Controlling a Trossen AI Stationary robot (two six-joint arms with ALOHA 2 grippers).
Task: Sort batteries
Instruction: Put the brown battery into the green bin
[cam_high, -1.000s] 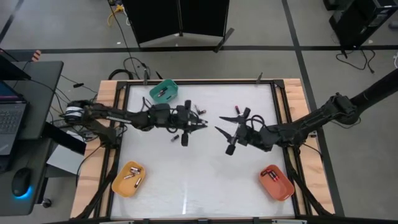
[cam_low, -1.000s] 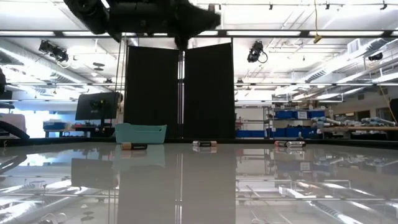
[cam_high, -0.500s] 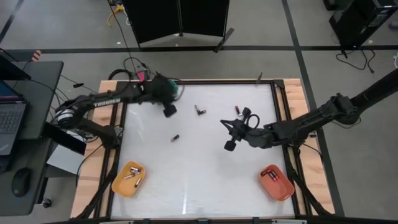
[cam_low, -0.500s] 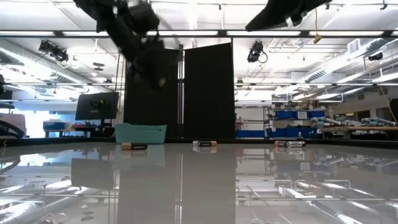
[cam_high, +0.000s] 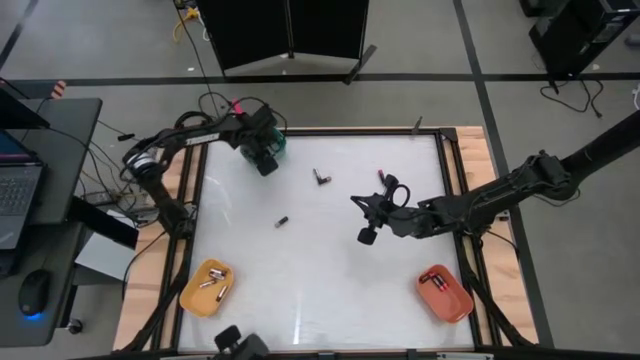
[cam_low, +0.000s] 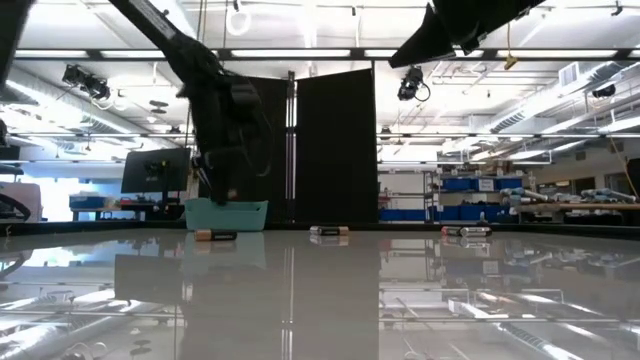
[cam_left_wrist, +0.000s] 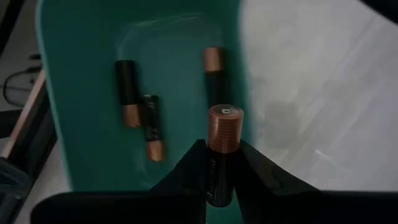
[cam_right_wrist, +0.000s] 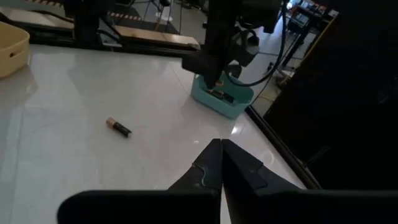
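A robotics lab in a big open industrial hall.

We see a white table (cam_high: 320, 270) in a wooden frame on a grey concrete floor (cam_high: 420, 100) marked with dark tape lines. Behind the left claw (cam_low: 225, 190) stands a black folding partition (cam_low: 290, 150); beyond it we see ceiling strip lights (cam_low: 420, 53), shelving with blue bins (cam_low: 470, 184) and a monitor (cam_low: 155, 170). A side desk with a laptop (cam_high: 15, 190) and mouse (cam_high: 33, 293) sits nearby.

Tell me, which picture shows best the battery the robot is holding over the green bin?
The left wrist view: the held battery fills the middle, copper end up, pinched in the left gripper above the green bin. The high view hides it under the left gripper. The low view and right wrist view show only the arm over the bin, far off.
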